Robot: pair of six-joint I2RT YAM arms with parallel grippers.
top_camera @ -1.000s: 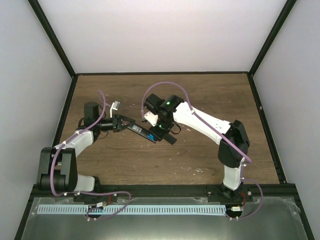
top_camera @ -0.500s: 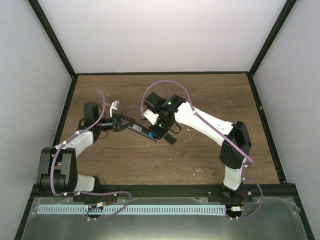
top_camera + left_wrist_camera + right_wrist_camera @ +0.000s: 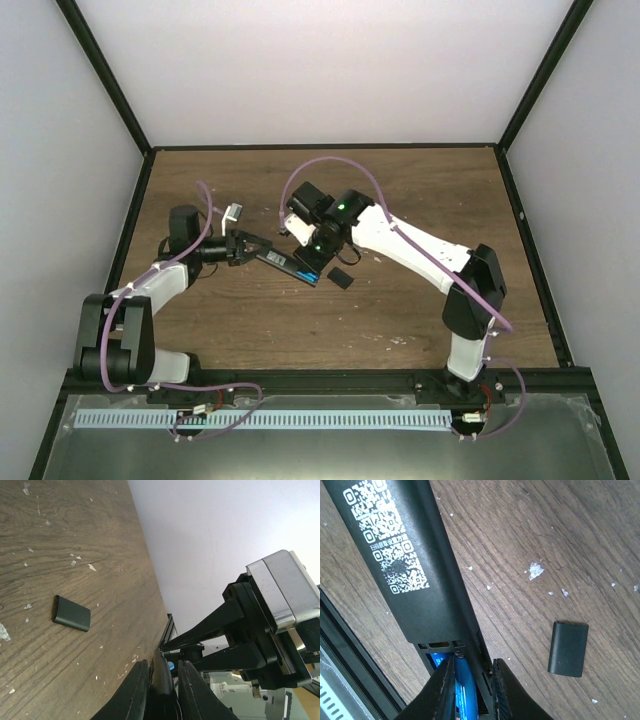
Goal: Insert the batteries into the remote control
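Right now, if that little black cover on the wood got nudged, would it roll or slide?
Probably slide: the cover lies flat and rectangular, so rolling seems unlikely. It looks thin and much smaller than the remote control, so likely light and easily flicked. Its smooth finish may be slippery.

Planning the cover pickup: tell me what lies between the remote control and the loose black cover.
Only bare table with a few white specks, between the remote control and the cover; the right wrist view shows it.
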